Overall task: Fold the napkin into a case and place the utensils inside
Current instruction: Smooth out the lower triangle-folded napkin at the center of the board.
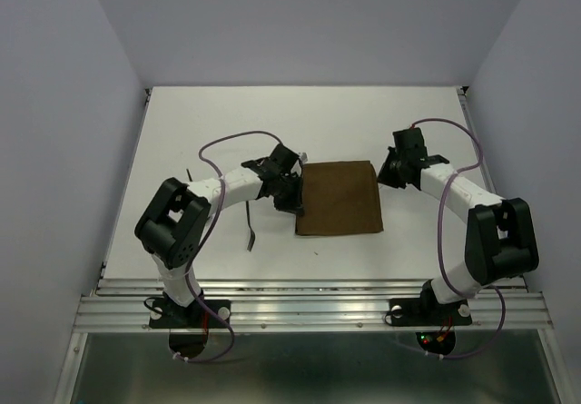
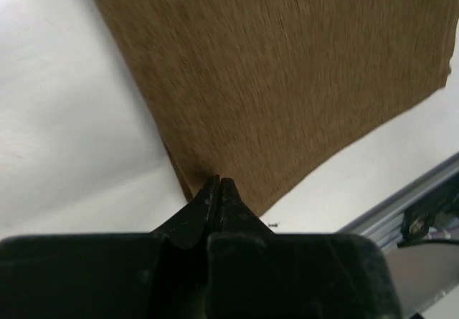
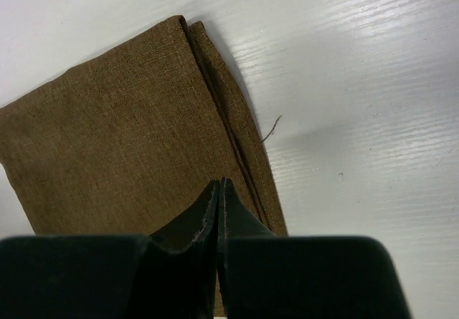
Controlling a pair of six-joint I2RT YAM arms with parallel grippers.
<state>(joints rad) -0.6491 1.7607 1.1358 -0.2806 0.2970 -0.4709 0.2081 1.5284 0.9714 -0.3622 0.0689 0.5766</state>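
Status, left to right in the overhead view.

Thin dark metal utensil (image 1: 251, 233) lies on the white tabletop (image 1: 227, 123) at lower left of centre. Its long axis runs roughly top-to-bottom in frame, and it is clear of the cloth. A dark sliver (image 1: 187, 175) shows further left beside the left arm's elbow. It's probably the other utensil, but too small to be sure.

Left tool (image 1: 292, 197) sits at the left edge of the plain dark brown cloth napkin (image 1: 339, 198). In the left wrist view the left tool (image 2: 219, 184) has its jaws together, tips right at the napkin (image 2: 287, 68) border near the lower corner. I can't tell if a layer is pinched between them.

The napkin is at frame centre, flat, folded to a near-square rectangle and not yet a narrow case.

Right tool (image 1: 390, 170) is at the napkin's right edge, upper part. In the right wrist view the right tool (image 3: 219, 184) also has its jaws together, tips over the napkin (image 3: 122, 140) just inside the stacked fold edges on that side. Same caveat on any pinch. A loose thread (image 3: 271, 127) sticks out onto the tabletop there.

Key relation: the napkin lies between the two tools, one on each opposite edge, so I expect the next narrowing fold to run left-right across it. The utensil is on the left arm's side, so that arm is nearer for the pickup.
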